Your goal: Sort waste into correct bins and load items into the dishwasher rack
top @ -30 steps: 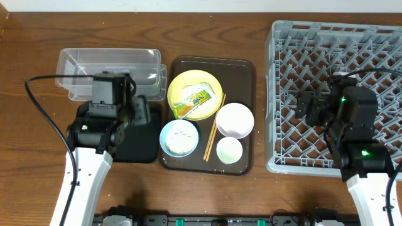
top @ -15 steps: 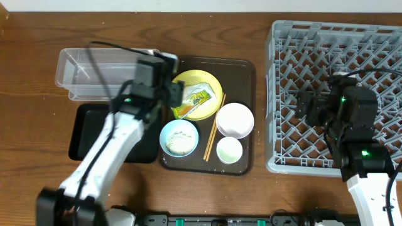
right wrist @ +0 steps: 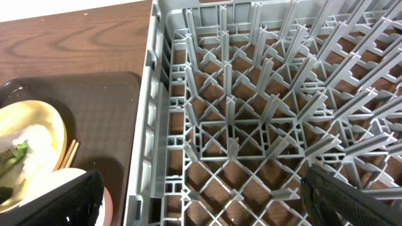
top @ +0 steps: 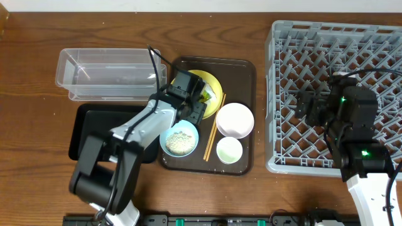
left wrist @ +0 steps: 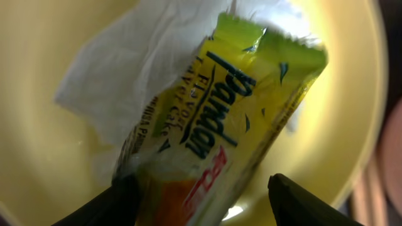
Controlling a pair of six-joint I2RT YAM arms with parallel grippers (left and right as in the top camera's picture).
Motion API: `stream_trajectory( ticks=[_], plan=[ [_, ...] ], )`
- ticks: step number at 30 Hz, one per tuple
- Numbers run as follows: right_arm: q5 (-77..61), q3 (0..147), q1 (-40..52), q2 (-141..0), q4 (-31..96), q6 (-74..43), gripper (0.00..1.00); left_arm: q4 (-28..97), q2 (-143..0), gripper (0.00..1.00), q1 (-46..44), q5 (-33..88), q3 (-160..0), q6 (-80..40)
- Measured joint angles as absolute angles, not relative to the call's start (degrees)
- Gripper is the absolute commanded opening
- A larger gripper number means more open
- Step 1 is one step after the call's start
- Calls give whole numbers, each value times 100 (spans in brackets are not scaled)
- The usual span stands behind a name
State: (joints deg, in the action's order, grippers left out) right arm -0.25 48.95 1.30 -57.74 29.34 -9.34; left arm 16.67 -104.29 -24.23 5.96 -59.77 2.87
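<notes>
Scanning from the left, located clear tub (top: 107, 75) at the table's far left, with black tray (top: 94, 129) just beside it on the near side; saw no waste in either.

Found left gripper (left wrist: 201, 210) low over yellow plate (top: 215, 83), spread wide, straddling the lower end of snack wrapper (left wrist: 232, 125), clamped on nothing. Noted crumpled tissue (left wrist: 138, 56) lying under and beside the wrapper on the same plate, touching it.

- Judged first hazard: pinching tissue together with wrapper on closure, caused by the overlap and likely ending with both pieces dropped into one bin.
- Judged second hazard: slipping off the glossy film, caused by a bite on the very end only.
- Judged third hazard: scraping or tipping the plate, caused by descent too deep against its curved wall.

Recorded light blue bowl (top: 195, 141) holding rice grains (top: 180, 141) just beside the plate, close under the left arm; flagged possible knocking and scattering of grains during lift-out.

Recorded chopsticks (top: 212, 134), white bowl (top: 234, 119) and green cup (top: 229, 149) further right on brown serving tray (top: 242, 72), apart from both grippers.

Found right gripper (right wrist: 201, 204) above dishwasher rack (top: 352, 56), spread open, holding nothing; saw no dishes in the rack. Flagged no hazard there short of both arms converging on the serving tray.
</notes>
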Motion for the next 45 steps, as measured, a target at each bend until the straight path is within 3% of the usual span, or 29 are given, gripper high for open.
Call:
stream_trajectory(
  ticks=[5, 9, 17, 22, 27, 30, 37, 43, 45],
  plan=[
    [-25, 4895, 130, -5774, 2934, -934, 99, 1529, -10586, 25, -2421, 338, -5979, 285],
    [-25, 4895, 130, -5774, 2934, -934, 99, 1522, -10525, 14, -2421, 86, -5979, 303],
    [-25, 4895, 130, -5774, 2934, -934, 99, 1520, -9347, 15, -2344, -102, -5979, 303],
    [-25, 4895, 130, -5774, 2936, -934, 99, 1446, -8637, 17, -1817, -298, -5981, 296],
    [-25, 4895, 130, -5774, 2936, -934, 99, 1100, -8554, 25, -1026, -432, -5983, 281],
    [-25, 4895, 130, -5774, 2934, -934, 99, 873, -8626, 50, -611, -484, -5983, 263],
    [-25, 4895, 130, -5774, 2934, -934, 99, 683, -8783, 52, -322, -419, -5983, 257],
    [-25, 4895, 130, -5774, 2934, -934, 99, 836, -8783, 53, -554, 554, -5983, 198],
    [-25, 4895, 130, -5774, 2936, -934, 99, 919, -8785, 58, -744, 869, -5983, 187]
  ],
)
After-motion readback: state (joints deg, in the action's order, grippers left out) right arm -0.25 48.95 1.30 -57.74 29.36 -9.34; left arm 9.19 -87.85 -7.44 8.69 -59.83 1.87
